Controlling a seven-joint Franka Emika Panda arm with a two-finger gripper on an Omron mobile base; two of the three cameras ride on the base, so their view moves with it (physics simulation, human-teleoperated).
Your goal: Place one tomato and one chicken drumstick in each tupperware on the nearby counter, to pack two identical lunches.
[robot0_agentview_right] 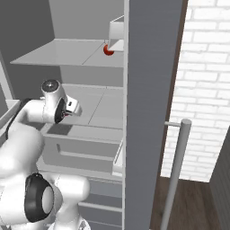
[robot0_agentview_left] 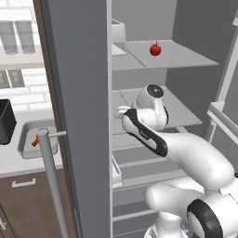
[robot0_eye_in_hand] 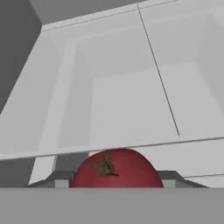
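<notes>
A red tomato (robot0_eye_in_hand: 118, 168) with a green stalk sits between my two dark fingertips (robot0_eye_in_hand: 57, 180) in the hand view, and my gripper (robot0_eye_in_hand: 116, 183) is shut on it. The hand is inside the open fridge, just above the middle shelf (robot0_agentview_left: 186, 114), with the gripper (robot0_agentview_right: 75, 108) pointing toward the door side. A second tomato (robot0_agentview_left: 155, 49) lies on the upper shelf (robot0_agentview_left: 186, 58); in the right base view that tomato (robot0_agentview_right: 108, 50) is half hidden behind a clear box (robot0_agentview_right: 117, 33). The counter (robot0_agentview_left: 9, 160) runs along the left. The chicken drumstick is in a tupperware on the counter.
The open fridge door (robot0_agentview_left: 79, 116) stands as a tall grey slab left of the arm, with a long bar handle (robot0_agentview_left: 51, 176). A tupperware (robot0_agentview_left: 28, 139) holding the orange chicken drumstick and a dark appliance (robot0_agentview_left: 5, 121) are on the counter. Drawers (robot0_agentview_right: 81, 148) lie below the hand. A white brick wall (robot0_agentview_right: 202, 90) is to the right.
</notes>
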